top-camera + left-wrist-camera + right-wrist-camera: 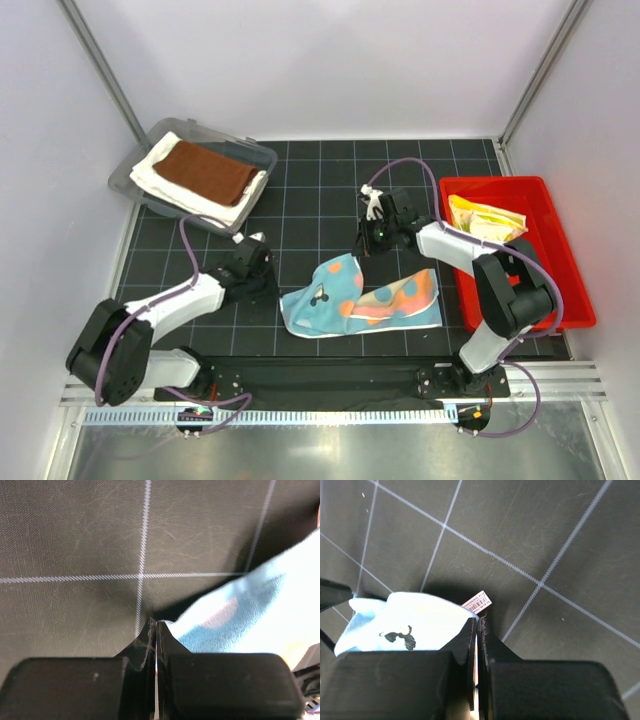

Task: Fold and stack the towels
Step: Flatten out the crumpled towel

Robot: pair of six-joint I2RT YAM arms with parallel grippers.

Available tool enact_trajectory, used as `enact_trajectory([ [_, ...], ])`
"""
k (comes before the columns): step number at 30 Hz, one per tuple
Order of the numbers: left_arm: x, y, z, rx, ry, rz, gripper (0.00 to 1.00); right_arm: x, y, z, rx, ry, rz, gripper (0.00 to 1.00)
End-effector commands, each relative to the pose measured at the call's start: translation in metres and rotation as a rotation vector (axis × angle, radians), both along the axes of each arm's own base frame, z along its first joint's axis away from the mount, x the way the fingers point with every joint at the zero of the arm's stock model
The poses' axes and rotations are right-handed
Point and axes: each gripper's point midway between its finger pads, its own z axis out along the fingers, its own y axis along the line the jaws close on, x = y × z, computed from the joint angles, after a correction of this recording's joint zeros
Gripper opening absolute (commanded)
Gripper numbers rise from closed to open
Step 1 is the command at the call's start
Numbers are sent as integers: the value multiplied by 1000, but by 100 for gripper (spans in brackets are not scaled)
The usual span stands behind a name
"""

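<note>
At the far left corner of the dark gridded table [320, 190] a grey tray [133, 172] holds the cream-white towel [160, 178], folded, with the rust-brown towel [205, 172] folded on top of it. The left end effector [155, 626] is down close to the table, its jaws pressed together. The edge of the light-blue towel [385, 300] lies right against its right finger, and it is not clear whether any cloth is pinched. That dotted towel lies crumpled and partly doubled over in the middle of the table, between the two arms, its right part folded over. Above its upper edge the right end effector [477, 622] points down with its jaws also closed. A small barcode label [477, 601] shows just at its fingertips, the blue cloth beside the left finger; whether the label is gripped cannot be told. On the far right a red bin [560, 262] holds the yellow towel [485, 218], loosely heaped at its far end.
</note>
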Motion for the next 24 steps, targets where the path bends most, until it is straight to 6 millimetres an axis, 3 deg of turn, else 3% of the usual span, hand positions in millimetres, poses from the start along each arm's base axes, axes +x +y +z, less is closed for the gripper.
enact_trajectory([
  [1, 8, -8, 38, -62, -84, -3, 0, 15, -6, 23, 6, -95, -76, 1],
  [3, 8, -7, 48, -80, -111, 3, 0, 14, -10, 30, 4, -117, -99, 1],
  [4, 11, -10, 62, -105, -150, 3, 0, 14, -13, 33, -2, -127, -114, 1],
  [6, 14, -12, 75, -121, -187, -13, 0, 14, -15, 50, 12, -153, -135, 1],
  [7, 20, -15, 94, -142, -237, -22, 0, 16, -18, 58, 12, -170, -154, 1],
  [9, 26, -15, 113, -137, -303, -48, 0, 16, -21, 96, 40, -231, -179, 1],
  [10, 34, -18, 138, -153, -369, -60, 0, 18, -25, 112, 36, -265, -201, 1],
  [11, 37, -17, 150, -137, -415, -89, 0, 14, -31, 121, 18, -266, -208, 1],
  [12, 41, -18, 165, -138, -456, -100, 0, 14, -33, 160, 51, -349, -216, 1],
  [13, 44, -18, 179, -142, -492, -111, 0, 12, -36, 176, 57, -380, -217, 1],
  [14, 48, -20, 208, -166, -560, -117, 0, 8, -40, 189, 57, -401, -221, 1],
  [15, 49, -20, 220, -161, -598, -135, 0, 1, -44, 224, 95, -479, -226, 1],
  [17, 52, -22, 249, -179, -665, -147, 0, -11, -49, 252, 122, -523, -224, 1],
  [19, 45, -31, 291, -244, -745, -212, 0, -29, -52, 295, 191, -612, -202, 1],
  [22, 25, -42, 344, -370, -837, -293, 0, -62, -57, 343, 308, -706, -175, 1],
  [24, 10, -39, 377, -434, -898, -304, 0, -85, -55, 365, 387, -746, -129, 1],
])
